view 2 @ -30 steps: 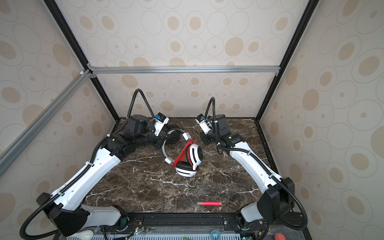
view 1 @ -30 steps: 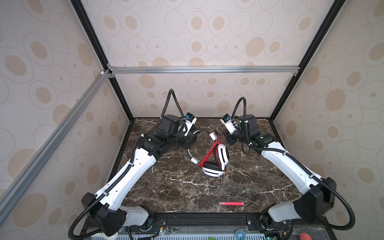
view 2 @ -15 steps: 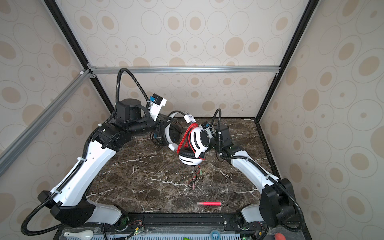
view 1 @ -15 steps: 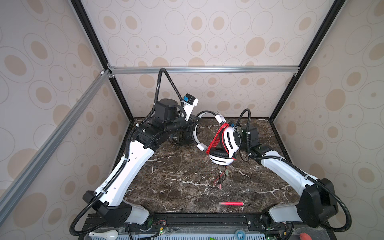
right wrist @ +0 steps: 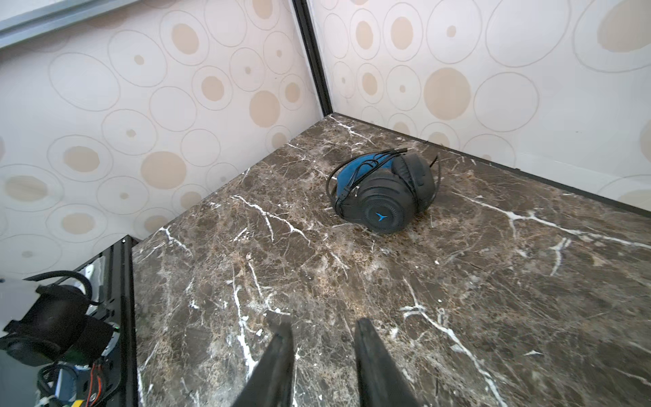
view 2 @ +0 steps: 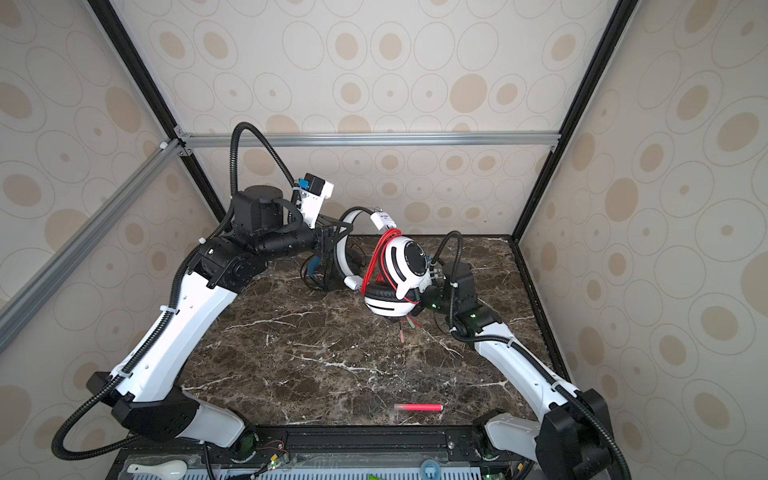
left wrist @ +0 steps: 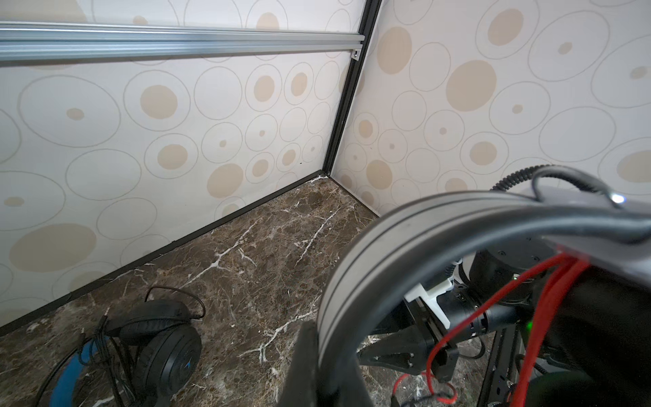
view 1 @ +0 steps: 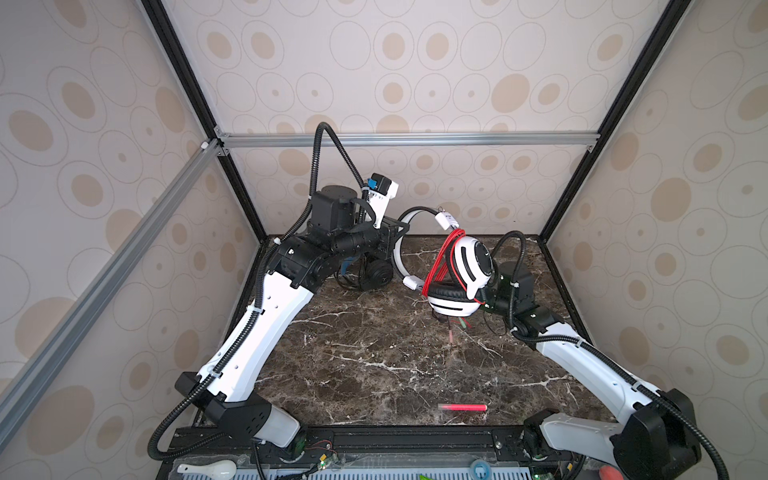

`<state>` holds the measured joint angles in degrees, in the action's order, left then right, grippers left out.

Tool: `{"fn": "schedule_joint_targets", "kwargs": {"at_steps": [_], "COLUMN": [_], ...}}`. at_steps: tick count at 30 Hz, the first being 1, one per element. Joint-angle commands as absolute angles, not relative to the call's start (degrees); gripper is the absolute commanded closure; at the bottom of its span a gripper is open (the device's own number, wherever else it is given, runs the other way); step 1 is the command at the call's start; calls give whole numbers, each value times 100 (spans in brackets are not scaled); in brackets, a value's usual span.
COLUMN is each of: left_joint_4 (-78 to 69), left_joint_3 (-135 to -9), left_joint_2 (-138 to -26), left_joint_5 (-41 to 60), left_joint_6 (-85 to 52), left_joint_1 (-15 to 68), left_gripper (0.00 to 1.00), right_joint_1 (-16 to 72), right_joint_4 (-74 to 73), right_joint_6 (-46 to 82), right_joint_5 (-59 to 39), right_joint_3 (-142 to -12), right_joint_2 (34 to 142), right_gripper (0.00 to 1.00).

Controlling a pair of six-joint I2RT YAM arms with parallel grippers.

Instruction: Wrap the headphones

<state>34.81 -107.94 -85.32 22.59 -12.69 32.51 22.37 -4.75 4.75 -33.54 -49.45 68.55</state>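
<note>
The white headphones [view 1: 463,270] hang above the marble table [view 1: 374,353], their red cable [view 1: 445,257] looped round the cups and its plug ends dangling below. My left gripper [left wrist: 326,356] is shut on the white headband [left wrist: 422,225], seen in both top views [view 2: 347,224]. My right gripper [right wrist: 322,322] is open with only bare marble between its fingers; in both top views the white ear cup hides it. The black headphones [right wrist: 384,197] with a blue headband lie at the back left [view 1: 374,272], cable loose around them.
A pink marker [view 1: 462,407] lies near the table's front edge. Patterned walls and black frame posts close in the back and sides. The right wrist [view 1: 513,282] sits low just right of the hanging headset.
The left arm has lifted the white headphones off the table and carried them back and to the right. The right gripper moved in behind the ear cup and its jaws have parted.
</note>
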Motion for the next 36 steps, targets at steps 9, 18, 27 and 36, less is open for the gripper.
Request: {"fn": "schedule_joint_targets", "kwargs": {"at_steps": [9, 18, 27, 36], "left_joint_4": [3090, 2988, 2840, 2727], "left_joint_3": [-11610, -11549, -11438, -11151], "left_joint_2": [-8640, -8635, -8544, -8402], "left_joint_5": [2526, 2625, 2645, 2644], "left_joint_6": [-1688, -1741, -1827, -1890], "left_joint_1": [3235, 3226, 3181, 3112], "left_gripper": [100, 100, 100, 100], "right_joint_1": [2205, 2202, 2207, 2213], "right_joint_4": [-419, -371, -315, -123], "right_joint_6": [871, 847, 935, 1079], "right_joint_5": [-3917, -3844, -4190, -4509], "right_joint_3": [-4651, -4509, -4447, -4431], "right_joint_2": [6379, 6281, 6164, 5928], "right_gripper": [62, 60, 56, 55]}}
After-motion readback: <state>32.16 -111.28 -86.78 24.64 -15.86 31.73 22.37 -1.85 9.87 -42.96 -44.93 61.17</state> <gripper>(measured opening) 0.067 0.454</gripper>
